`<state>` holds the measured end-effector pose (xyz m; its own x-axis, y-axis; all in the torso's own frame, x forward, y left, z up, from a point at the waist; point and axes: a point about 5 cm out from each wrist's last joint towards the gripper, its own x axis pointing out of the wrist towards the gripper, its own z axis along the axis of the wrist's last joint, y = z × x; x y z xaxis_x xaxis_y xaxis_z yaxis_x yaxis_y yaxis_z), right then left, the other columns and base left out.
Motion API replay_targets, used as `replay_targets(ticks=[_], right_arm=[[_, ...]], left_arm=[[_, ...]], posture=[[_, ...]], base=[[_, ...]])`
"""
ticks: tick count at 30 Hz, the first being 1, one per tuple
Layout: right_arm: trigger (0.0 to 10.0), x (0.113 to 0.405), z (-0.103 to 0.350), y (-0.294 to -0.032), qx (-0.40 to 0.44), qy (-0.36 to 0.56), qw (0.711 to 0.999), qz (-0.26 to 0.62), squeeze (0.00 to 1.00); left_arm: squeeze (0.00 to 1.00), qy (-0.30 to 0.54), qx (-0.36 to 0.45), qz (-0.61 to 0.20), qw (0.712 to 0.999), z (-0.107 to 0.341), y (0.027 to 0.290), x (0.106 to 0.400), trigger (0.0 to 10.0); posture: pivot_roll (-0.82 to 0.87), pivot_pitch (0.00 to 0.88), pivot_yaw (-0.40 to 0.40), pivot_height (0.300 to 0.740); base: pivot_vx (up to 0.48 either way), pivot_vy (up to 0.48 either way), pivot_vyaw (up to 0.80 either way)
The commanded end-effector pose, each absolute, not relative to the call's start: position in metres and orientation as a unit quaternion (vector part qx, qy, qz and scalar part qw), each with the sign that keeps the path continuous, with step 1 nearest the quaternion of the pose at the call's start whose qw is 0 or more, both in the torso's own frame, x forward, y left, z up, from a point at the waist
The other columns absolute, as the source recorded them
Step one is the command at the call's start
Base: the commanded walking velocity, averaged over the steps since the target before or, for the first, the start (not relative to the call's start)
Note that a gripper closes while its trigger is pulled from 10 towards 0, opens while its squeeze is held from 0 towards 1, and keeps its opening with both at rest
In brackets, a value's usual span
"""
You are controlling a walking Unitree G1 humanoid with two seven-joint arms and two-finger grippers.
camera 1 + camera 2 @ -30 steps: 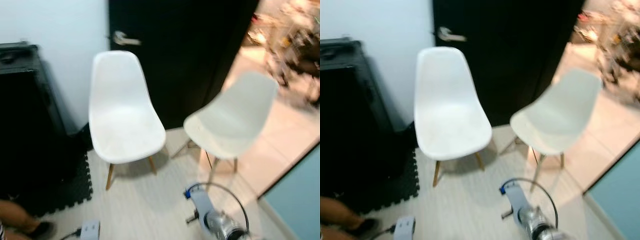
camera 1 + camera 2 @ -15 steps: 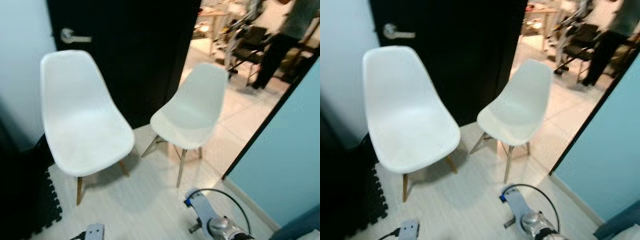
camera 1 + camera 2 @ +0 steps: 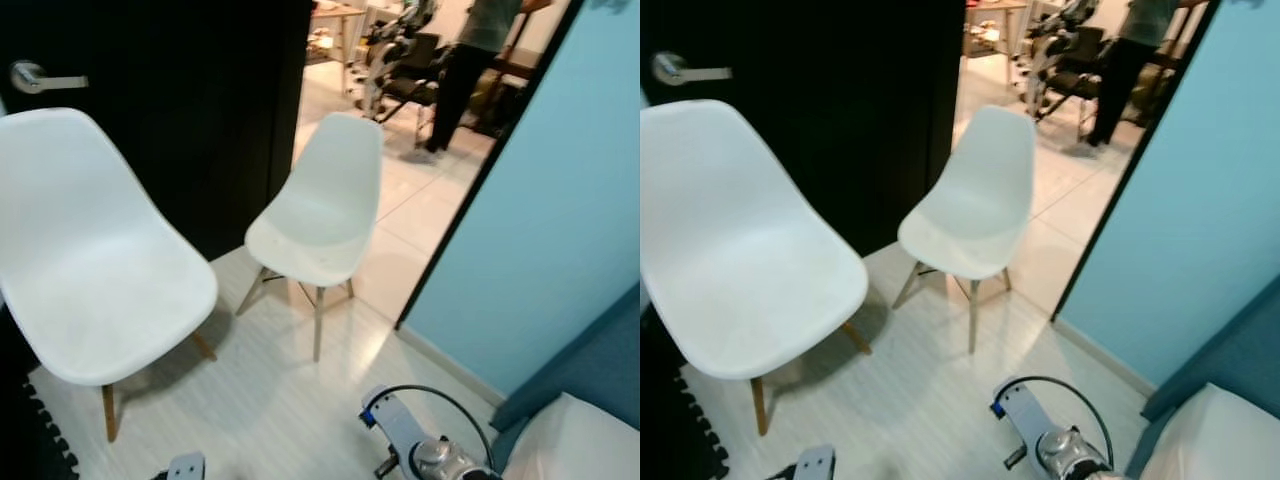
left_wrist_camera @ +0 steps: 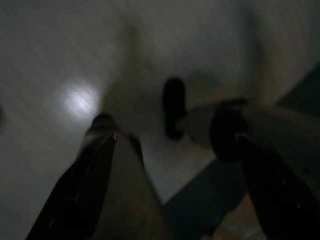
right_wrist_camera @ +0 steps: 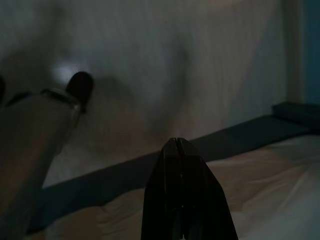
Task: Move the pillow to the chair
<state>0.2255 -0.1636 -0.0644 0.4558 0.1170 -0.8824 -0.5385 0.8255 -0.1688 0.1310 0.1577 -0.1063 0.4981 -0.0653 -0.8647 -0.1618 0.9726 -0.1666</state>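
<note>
Two white chairs stand on the pale floor [image 3: 280,400]: a big chair [image 3: 90,260] ahead-left of both claws, and a smaller chair [image 3: 320,215] farther ahead by the black door [image 3: 200,90]. Right arm [image 3: 425,455] hangs low at the bottom edge of the head view. Right claw [image 5: 182,200] has its two black fingers pressed together, nothing between them, and hangs over the floor with a white-sheeted bed just below and beside it. Same white corner [image 3: 575,440] sits just right of the right arm, against the blue wall [image 3: 560,200]. Left claw [image 4: 172,150] is spread apart, empty, dark fingers [image 4: 85,185] over the floor. One person [image 3: 470,50] stands far ahead, past the doorway.
</note>
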Motion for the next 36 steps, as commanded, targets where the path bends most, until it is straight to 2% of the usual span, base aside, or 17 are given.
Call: replay_targets(ticks=[1,16,27,36], right_arm=[[10.0,0.222,-0.066,-0.163,-0.222,0.487,0.82,0.202,0.0],[10.0,0.212,-0.073,-0.165,-0.206,0.504,0.816,0.195,0.0],[10.0,0.215,-0.071,-0.161,-0.208,0.499,0.819,0.194,0.0],[10.0,0.213,-0.072,-0.165,-0.197,0.505,0.821,0.18,0.0]], left_arm=[[0.0,0.512,-0.106,0.02,0.852,-0.108,0.157,0.126,10.0],[0.0,0.52,-0.109,0.019,0.847,-0.111,0.155,0.116,10.0],[0.0,0.5,-0.112,0.019,0.858,-0.106,0.159,0.132,10.0],[0.0,0.493,-0.126,0.025,0.861,-0.105,0.155,0.135,10.0]], posture=[[-0.01,0.0,-0.134,0.71],[0.02,0.0,-0.137,0.71],[0.0,0.0,-0.117,0.71],[0.0,0.0,-0.116,0.71]], base=[[0.0,0.0,-0.73],[0.0,0.0,-0.73],[0.0,0.0,-0.73],[0.0,0.0,-0.72]])
